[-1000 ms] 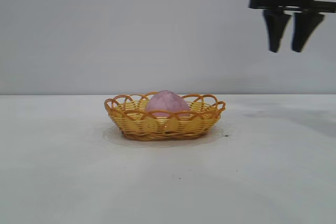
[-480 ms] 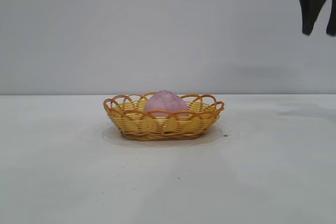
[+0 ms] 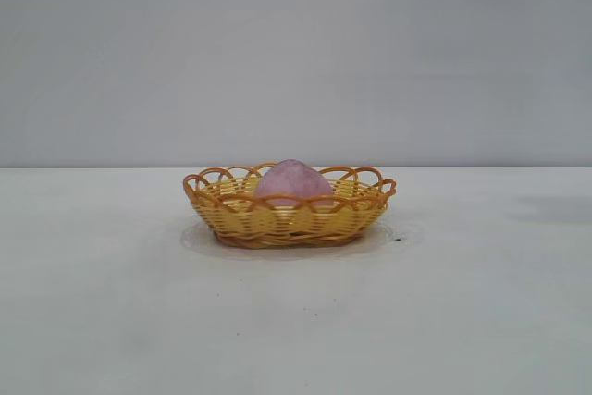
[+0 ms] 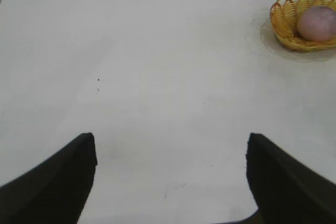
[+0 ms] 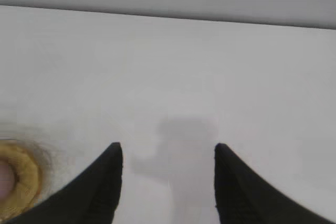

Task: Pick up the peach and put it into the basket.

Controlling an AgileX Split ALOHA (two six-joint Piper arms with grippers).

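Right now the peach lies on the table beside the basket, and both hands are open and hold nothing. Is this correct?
Not quite. The peach lies inside the basket, not beside it; the exterior view shows this. The rest holds: the left hand and the right hand are open and hold nothing.

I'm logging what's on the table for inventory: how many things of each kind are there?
Peach: 1
Basket: 1
Total: 2, with the peach lying in the basket on the table.
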